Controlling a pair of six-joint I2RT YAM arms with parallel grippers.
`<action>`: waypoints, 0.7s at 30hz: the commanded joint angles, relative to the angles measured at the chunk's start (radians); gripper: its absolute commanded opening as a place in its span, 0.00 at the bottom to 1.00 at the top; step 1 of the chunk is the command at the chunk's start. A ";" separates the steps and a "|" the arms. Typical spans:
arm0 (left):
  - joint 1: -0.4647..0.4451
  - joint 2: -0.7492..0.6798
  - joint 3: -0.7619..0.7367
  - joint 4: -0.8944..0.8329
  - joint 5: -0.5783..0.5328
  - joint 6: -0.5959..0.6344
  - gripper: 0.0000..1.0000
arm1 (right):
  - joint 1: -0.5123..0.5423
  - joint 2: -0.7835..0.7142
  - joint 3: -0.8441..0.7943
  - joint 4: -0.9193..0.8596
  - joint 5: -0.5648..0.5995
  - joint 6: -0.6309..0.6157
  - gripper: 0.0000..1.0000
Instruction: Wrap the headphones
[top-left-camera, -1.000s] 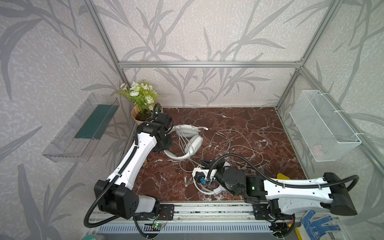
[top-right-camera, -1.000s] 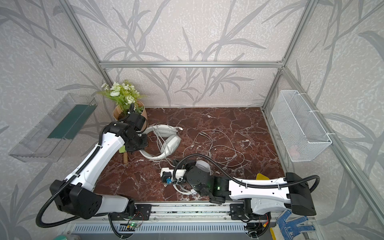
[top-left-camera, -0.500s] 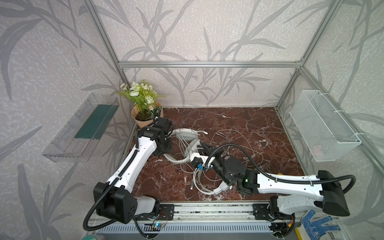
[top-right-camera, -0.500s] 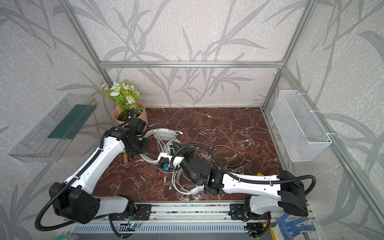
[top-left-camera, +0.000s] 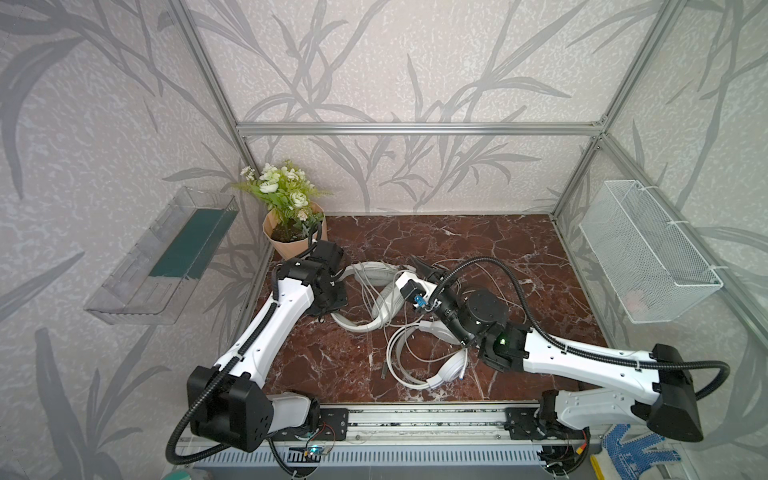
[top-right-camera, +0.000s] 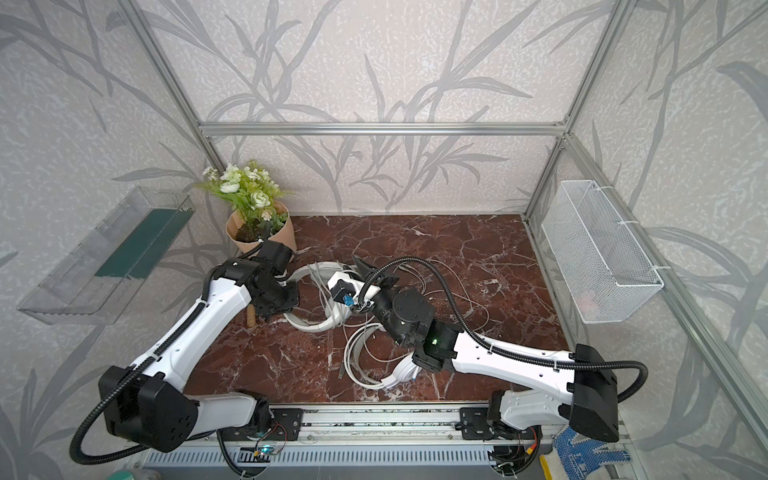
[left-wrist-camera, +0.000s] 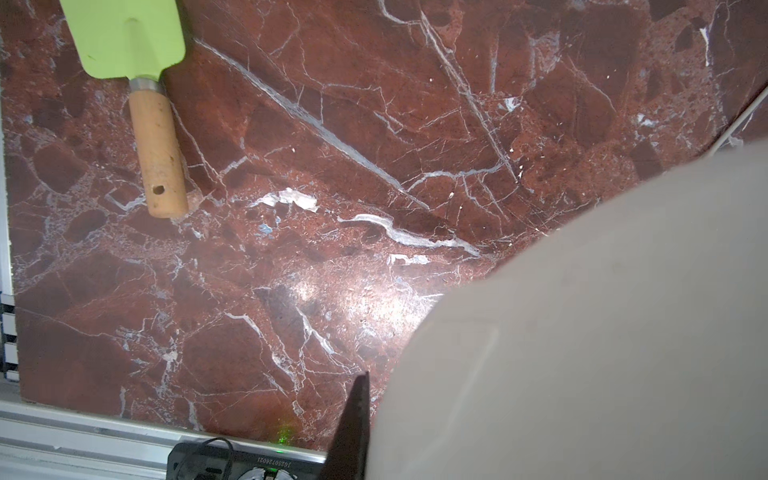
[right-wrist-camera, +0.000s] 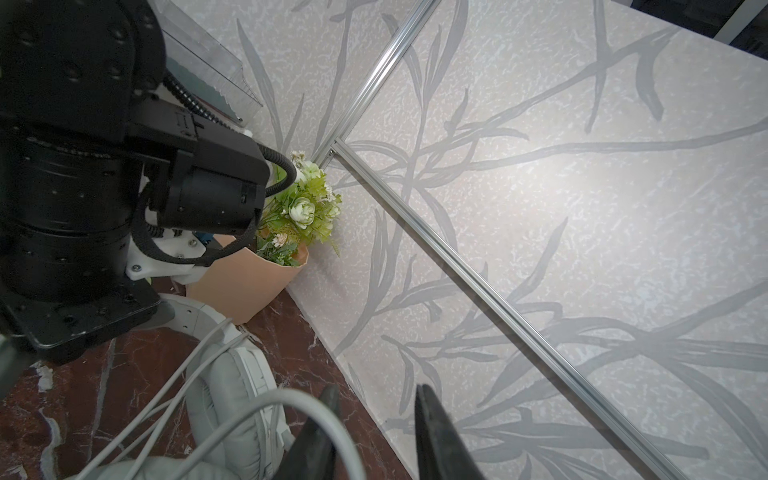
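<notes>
The greyish-white headphones (top-left-camera: 386, 303) lie behind the glossy white headphones (top-left-camera: 451, 368), pale cables (right-wrist-camera: 286, 395) tangled.

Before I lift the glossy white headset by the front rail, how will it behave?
The glossy white headset probably lifts as one stiff piece, since its band holds a firm arc. Its smooth cups look slippery to pinch; the band seems safer. Its thin cable lies in loose loops, so it will likely dangle and drag.

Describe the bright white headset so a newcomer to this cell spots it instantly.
Start at the red marble tabletop and go to its near edge by the front rail, around the middle. The bright white headset lies there among loose cable loops: glossy, with a round cup, unlike the greyish padded headset farther back near the flower pot.
</notes>
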 joint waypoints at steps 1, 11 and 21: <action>-0.002 -0.036 -0.003 0.035 0.042 -0.001 0.00 | -0.015 -0.013 0.056 0.018 -0.031 0.025 0.33; -0.013 -0.061 -0.017 0.051 0.084 -0.004 0.00 | -0.070 0.022 0.133 -0.015 -0.073 0.018 0.33; -0.023 -0.073 -0.041 0.041 0.071 0.006 0.00 | -0.081 0.079 0.205 -0.006 -0.029 -0.125 0.35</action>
